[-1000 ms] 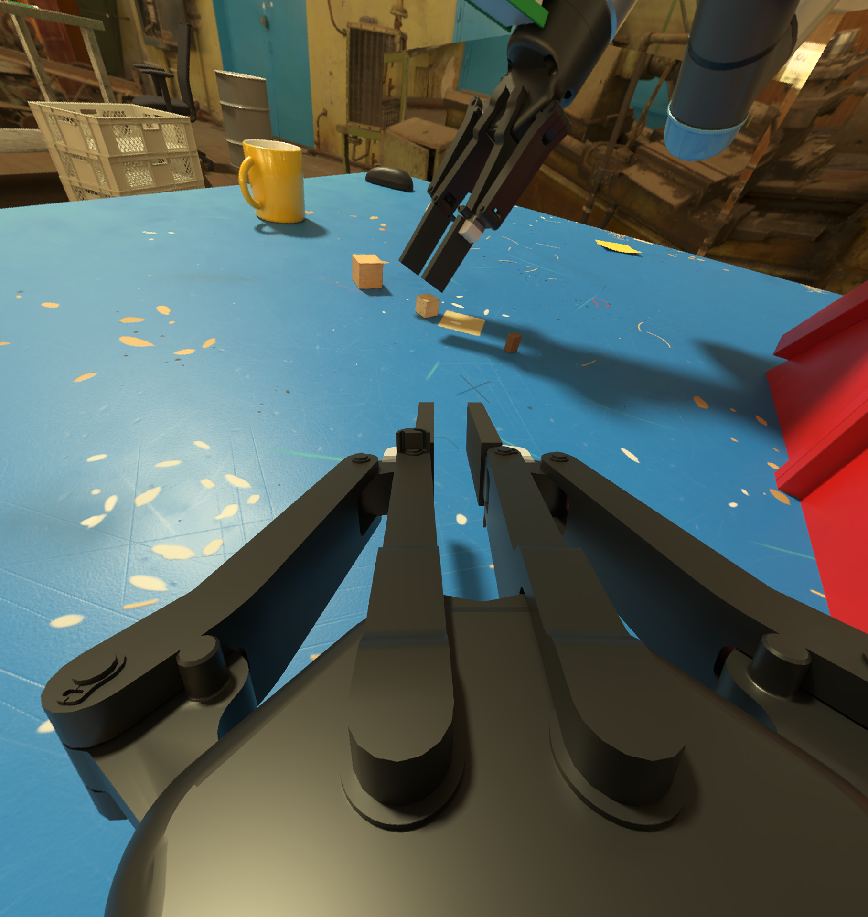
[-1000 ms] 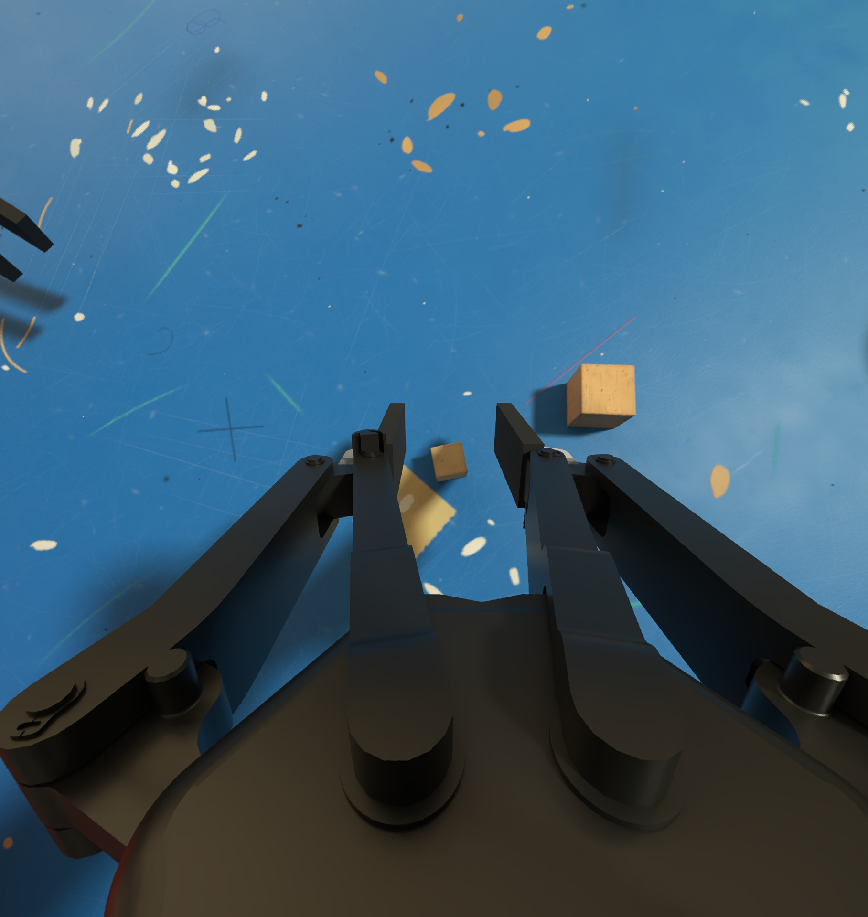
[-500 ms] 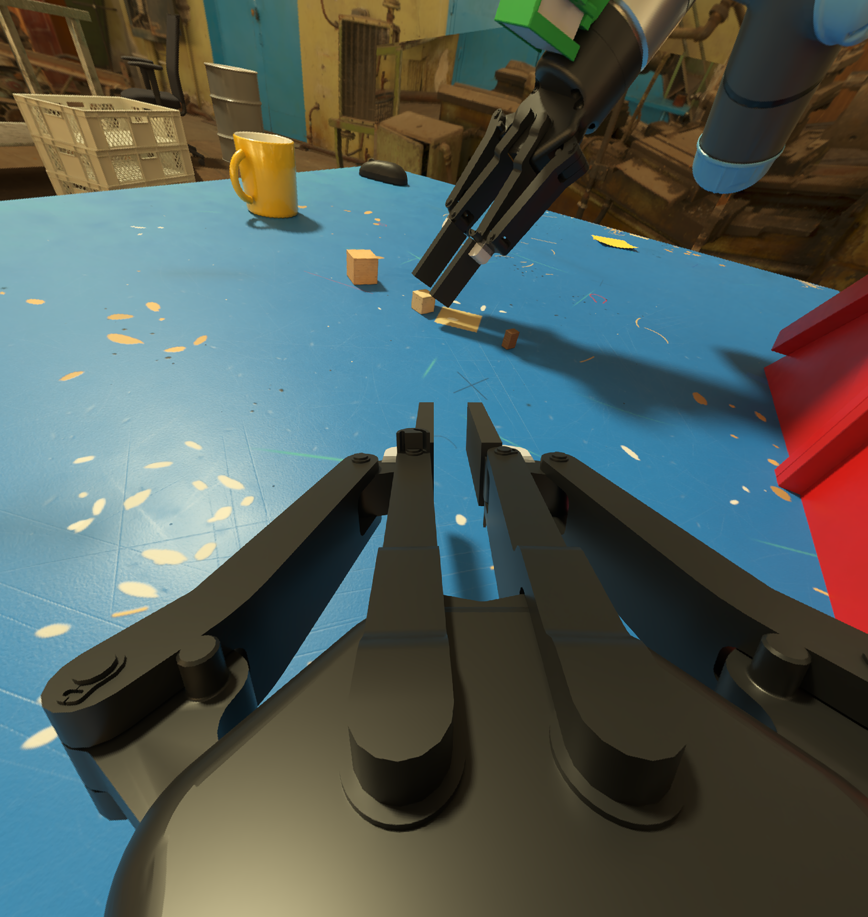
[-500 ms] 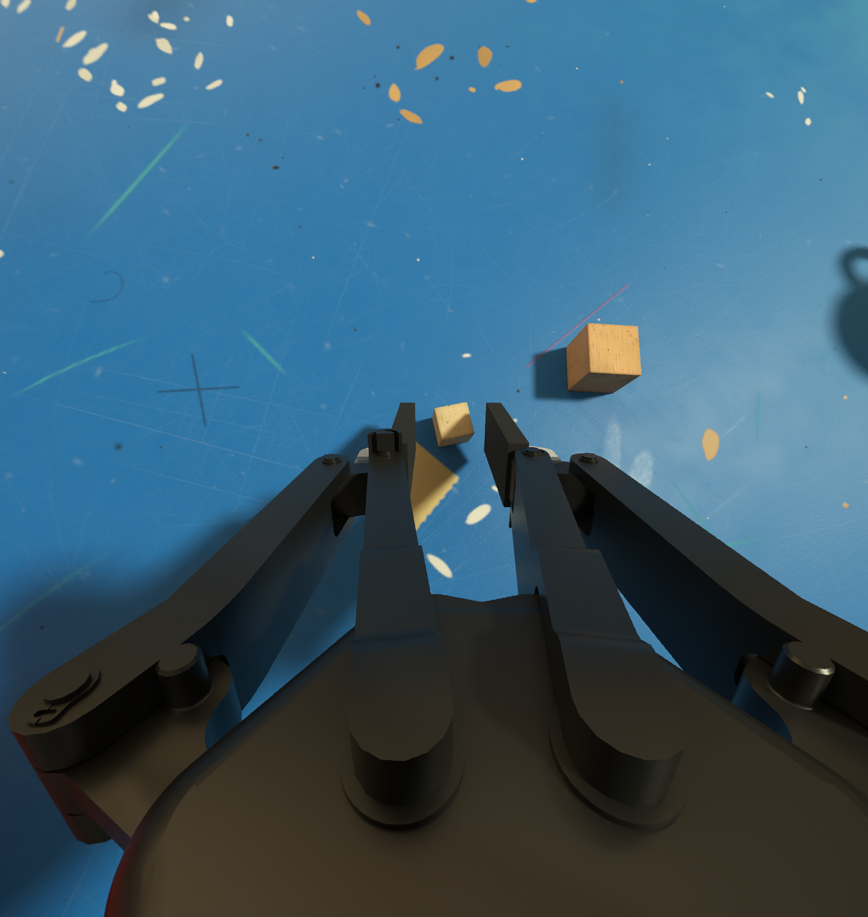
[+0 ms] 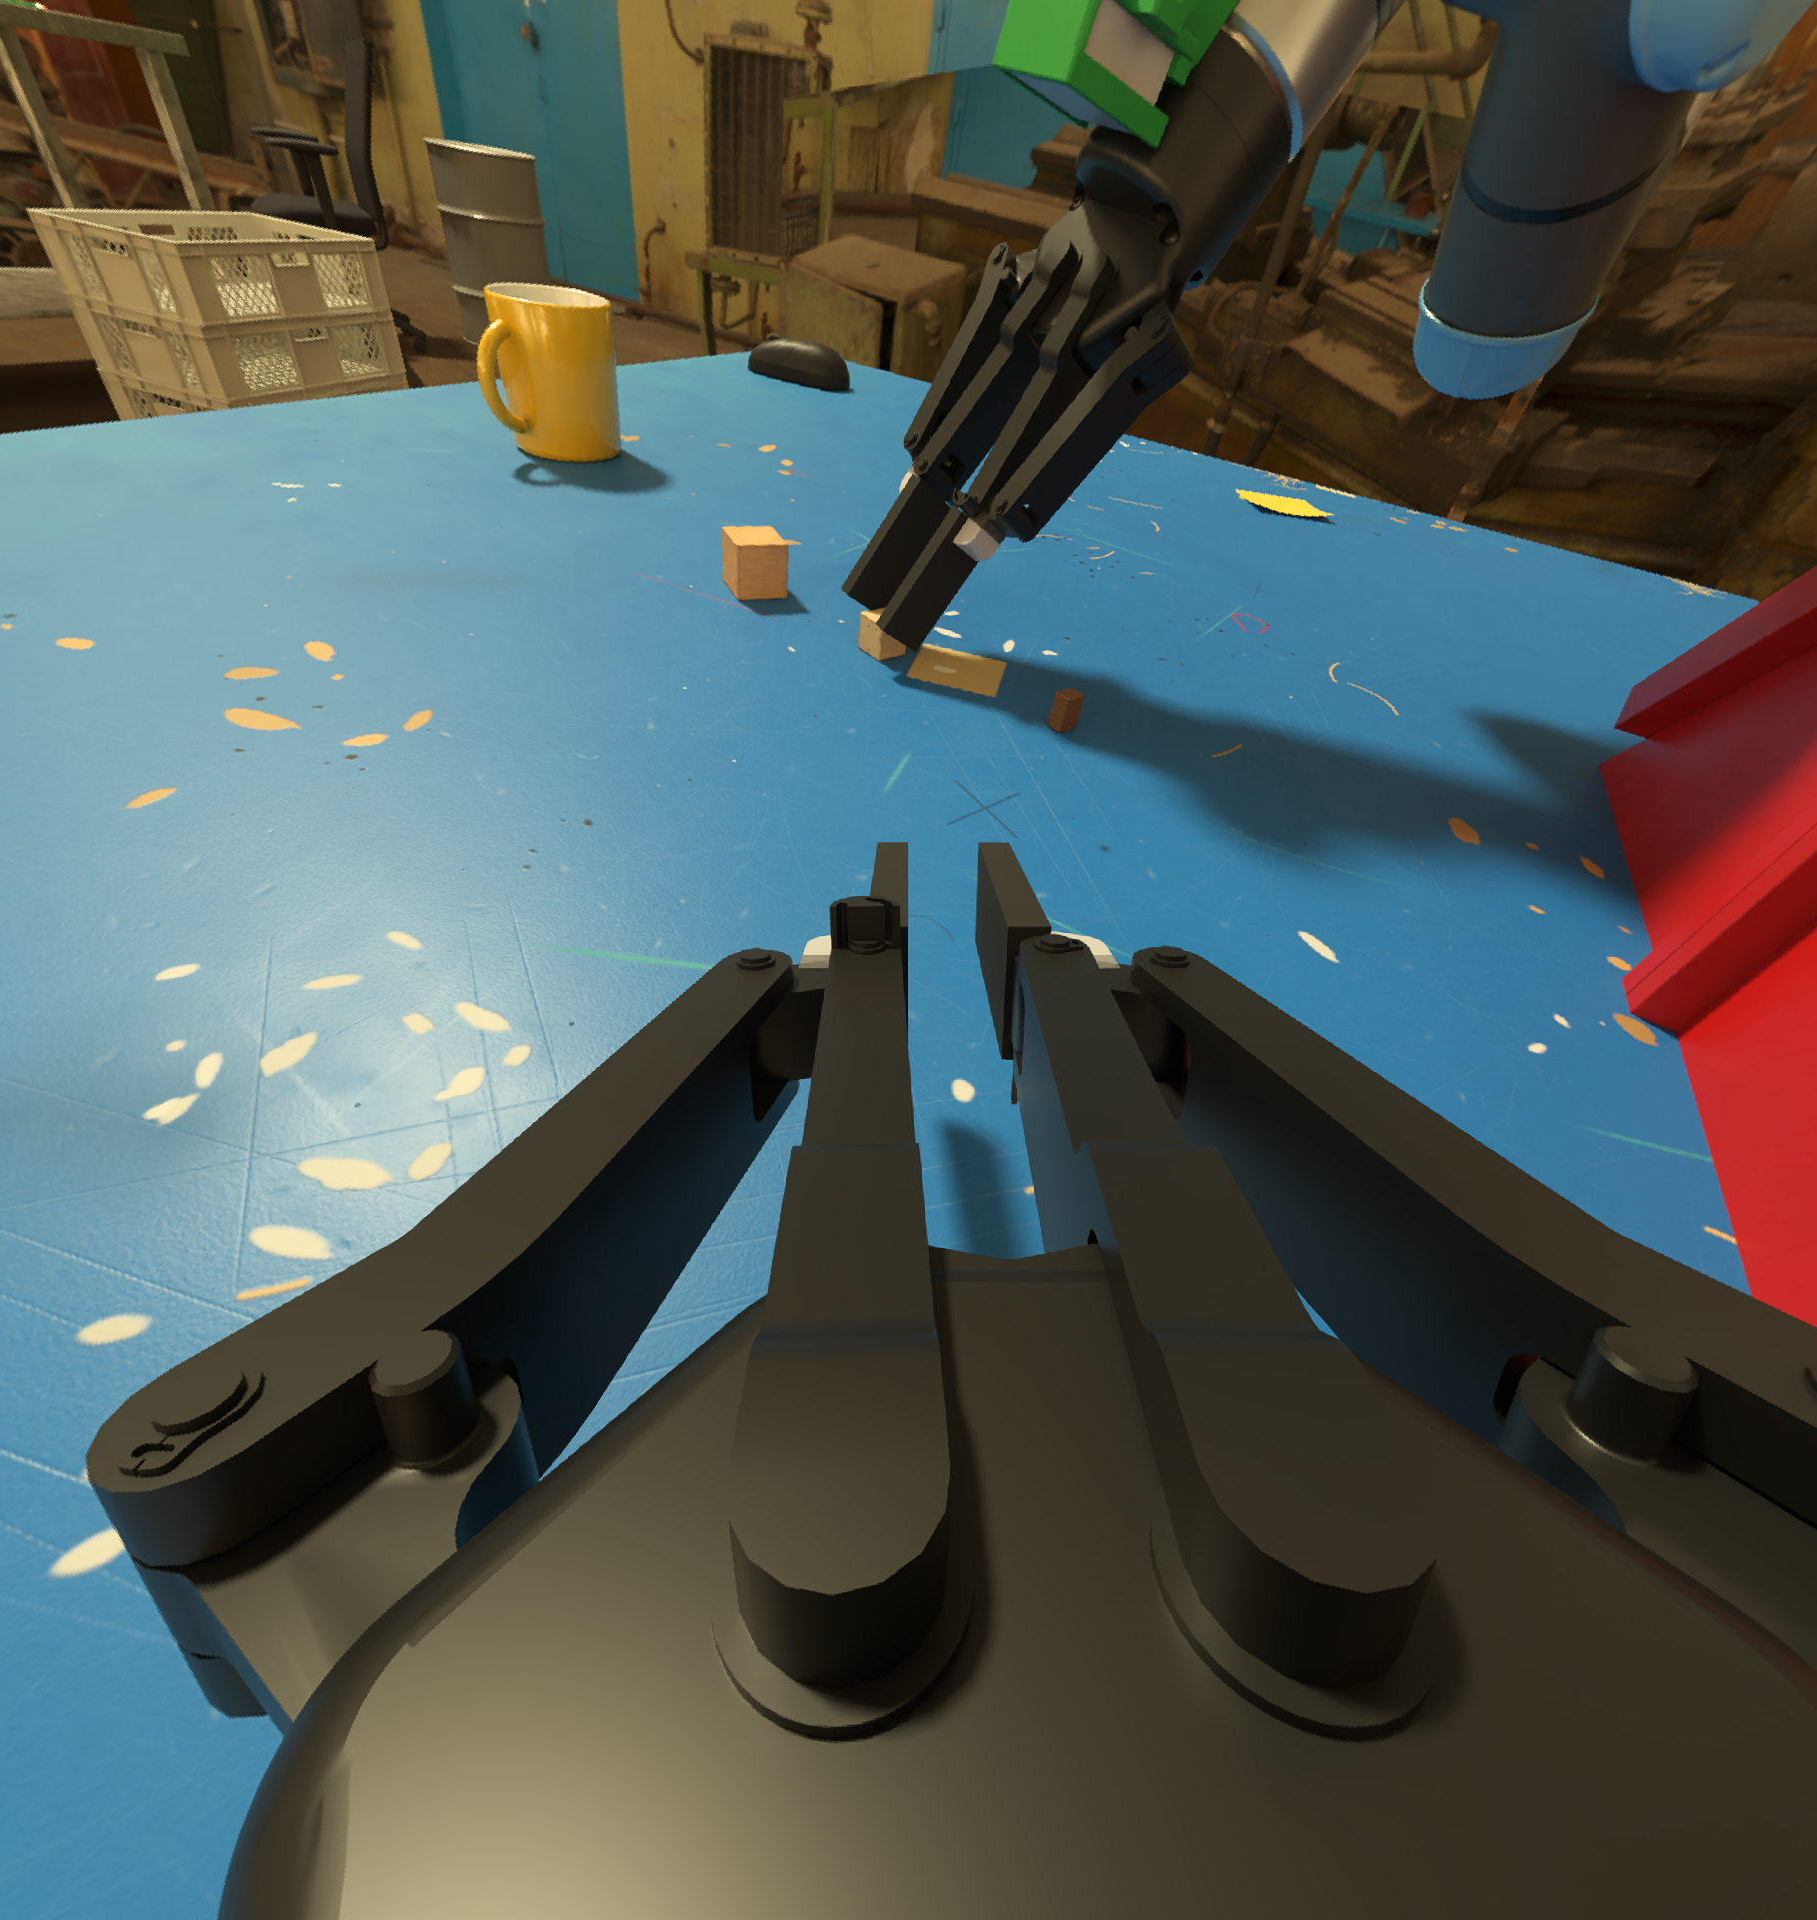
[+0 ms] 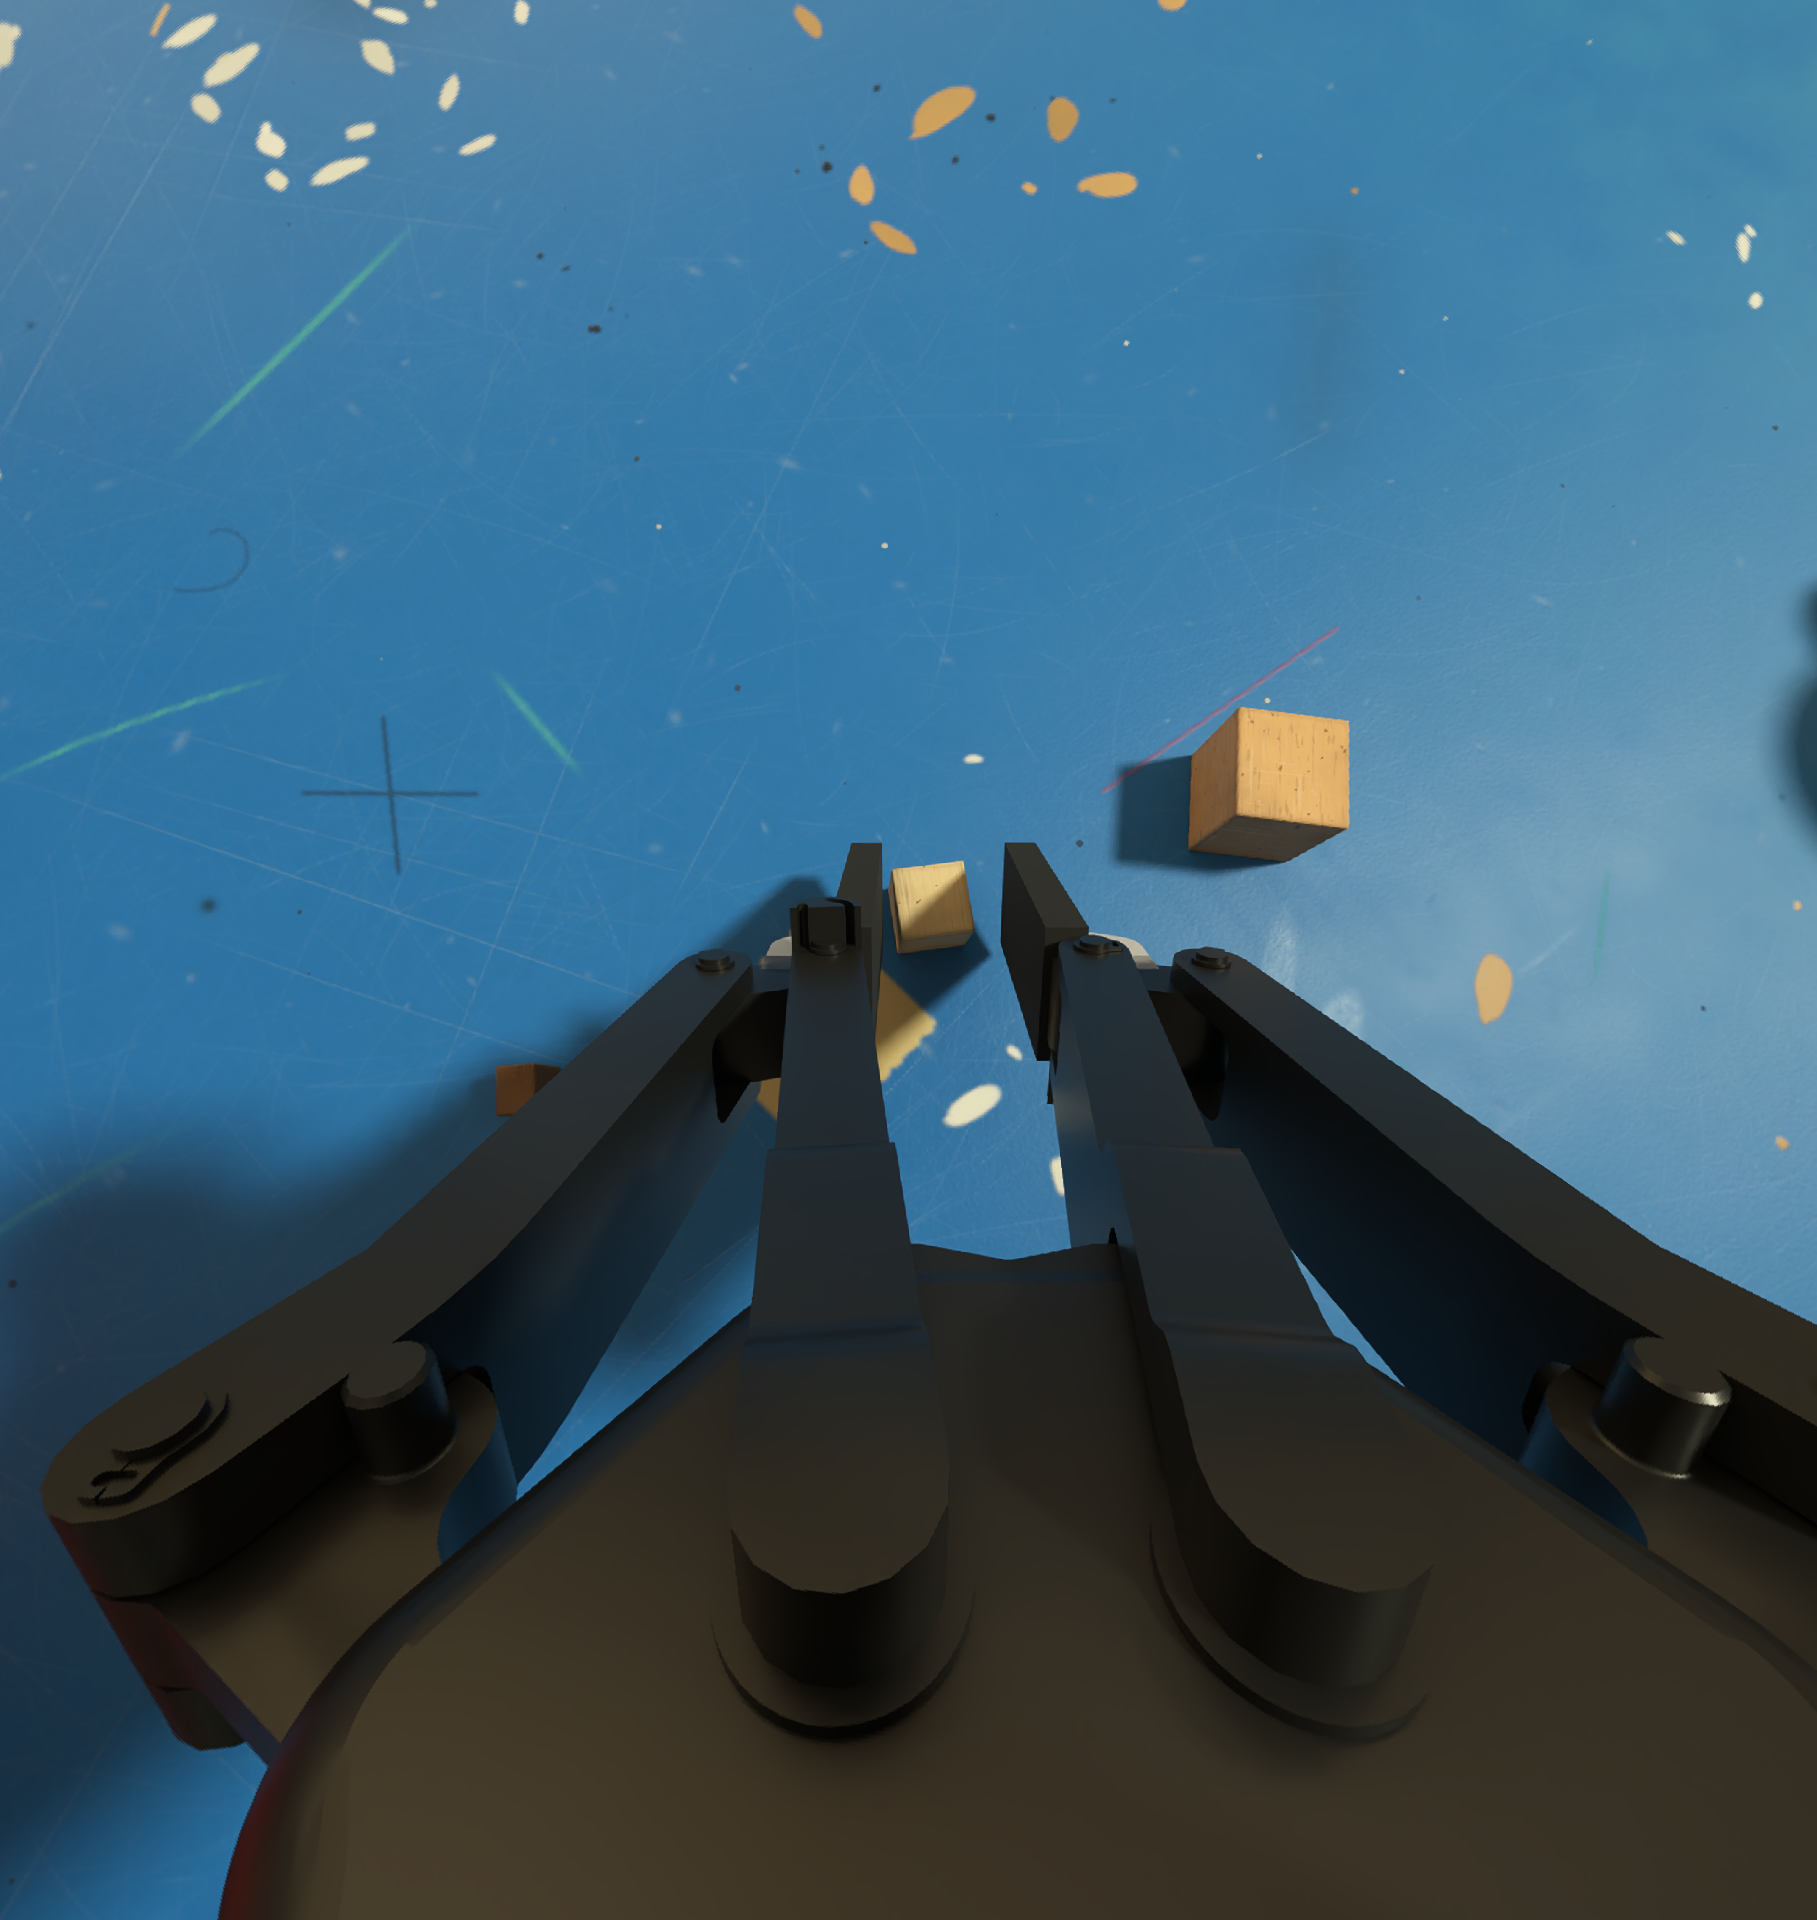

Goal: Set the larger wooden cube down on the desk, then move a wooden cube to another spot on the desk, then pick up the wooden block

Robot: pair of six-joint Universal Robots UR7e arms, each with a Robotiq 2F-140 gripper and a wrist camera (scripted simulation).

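So since the last frames the right pincer has dropped lower over the blue worktop and its fingers have narrowed in around the small wooden cube, which now sits right between the tips in the middle of the right wrist view. The jaws are apart, though: the cube looks right up against the left finger, with a gap on the other side, so nothing is clamped yet. From the left wrist view you can see that pincer reaching down from the upper right, tips at the small cube.

Just below that cube in the right wrist view a flat tan piece of tape peeks out between the fingers, and a little dark brown cube shows at the left by the linkage. The larger wooden cube rests on the worktop up and to the right, apart from the pincer.

The left pincer hangs over bare worktop in the centre of its frame, fingers slightly apart, holding nothing. Further out: a yellow mug at upper left and a red box at the right edge.
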